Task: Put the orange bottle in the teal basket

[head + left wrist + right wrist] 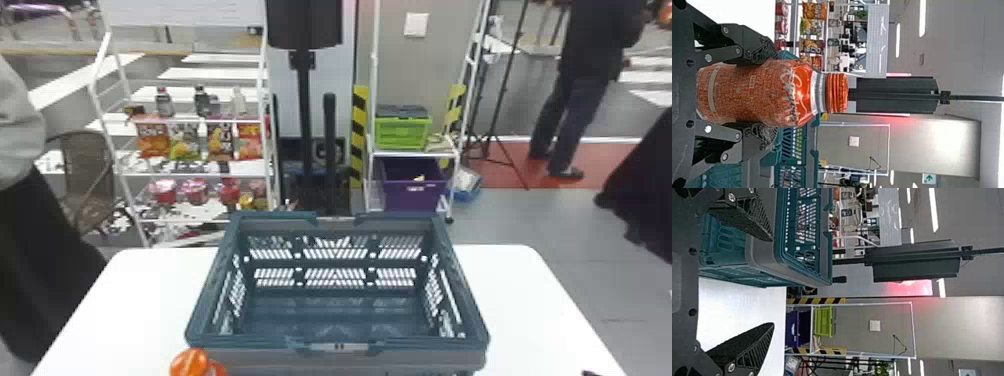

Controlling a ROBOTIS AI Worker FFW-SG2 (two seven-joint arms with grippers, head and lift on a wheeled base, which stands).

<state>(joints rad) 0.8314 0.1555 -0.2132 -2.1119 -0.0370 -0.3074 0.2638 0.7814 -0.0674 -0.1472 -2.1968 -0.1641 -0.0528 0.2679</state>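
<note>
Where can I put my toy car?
On the white table, bare patches lie left and right of the teal basket, out to the side edges. The basket's floor looks bare too. It's crowded at the basket's near left corner: the left gripper holds the orange bottle.

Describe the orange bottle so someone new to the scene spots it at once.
Find the white table, then the teal basket on it. Just off the basket's near left corner is the orange bottle, held between the fingers of the left pincer. Against the teal basket and black pincer, its orange body, white script and ribbed orange cap set it apart.
</note>
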